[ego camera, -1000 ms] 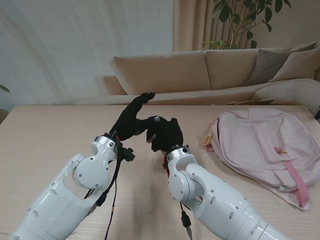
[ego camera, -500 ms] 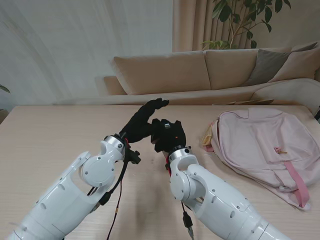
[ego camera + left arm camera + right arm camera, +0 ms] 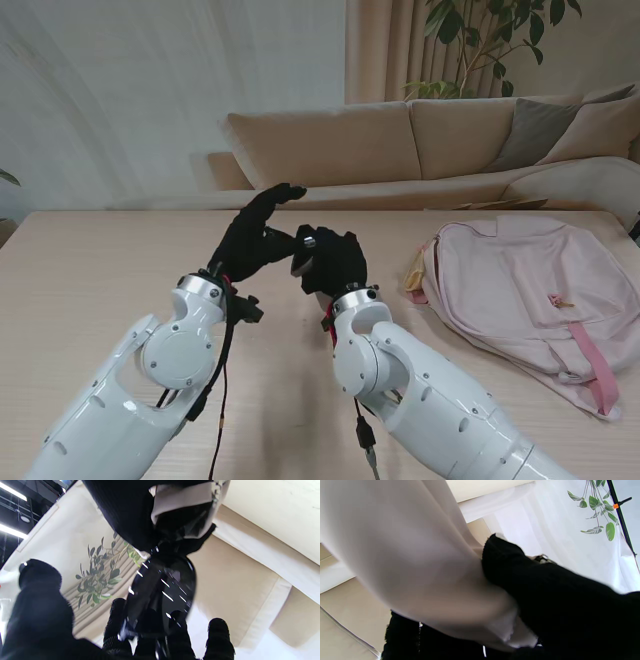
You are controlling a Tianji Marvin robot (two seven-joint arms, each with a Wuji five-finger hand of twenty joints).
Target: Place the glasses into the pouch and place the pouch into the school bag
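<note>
Sofa, curtain and potted plant behind; pale wooden table [image 3: 90, 270] beneath. Our left hand [image 3: 252, 240] clamps the dark glasses [image 3: 162, 590], long axis pointing toward our right hand [image 3: 328, 262], which grips the pale pouch [image 3: 185, 507], its mouth just beyond the glasses' far end. Both are raised mid-table, hands nearly touching. Pink school bag [image 3: 520, 290] lies well right, nearer our right arm. From the stand, glasses and pouch hide behind the gloves.

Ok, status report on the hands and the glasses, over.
Left robot hand holds dark glossy glasses. Right robot hand holds pale fabric pouch. Glasses at pouch mouth. Pink school bag unobstructed.
</note>
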